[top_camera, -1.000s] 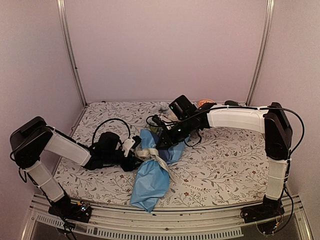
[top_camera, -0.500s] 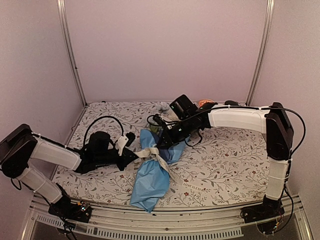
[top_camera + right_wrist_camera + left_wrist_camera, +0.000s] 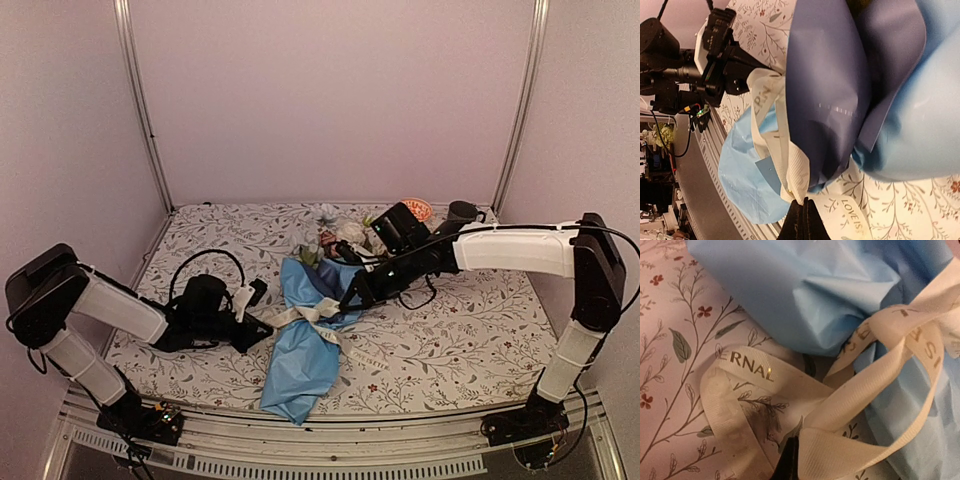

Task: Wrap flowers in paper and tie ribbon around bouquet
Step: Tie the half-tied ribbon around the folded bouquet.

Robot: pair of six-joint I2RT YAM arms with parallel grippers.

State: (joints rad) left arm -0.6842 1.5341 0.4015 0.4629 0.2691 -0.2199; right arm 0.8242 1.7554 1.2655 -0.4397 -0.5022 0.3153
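Leaf-printed tablecloth (image 3: 470, 330), orange item (image 3: 416, 208) at back edge

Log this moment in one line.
stage: tying ribbon | left gripper: shut on ribbon | right gripper: shut on ribbon | bouquet: lying on tablecloth

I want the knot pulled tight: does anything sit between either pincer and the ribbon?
Nothing visible does. The left pincer and right pincer each pinch the ribbon directly, on opposite sides of the bouquet.
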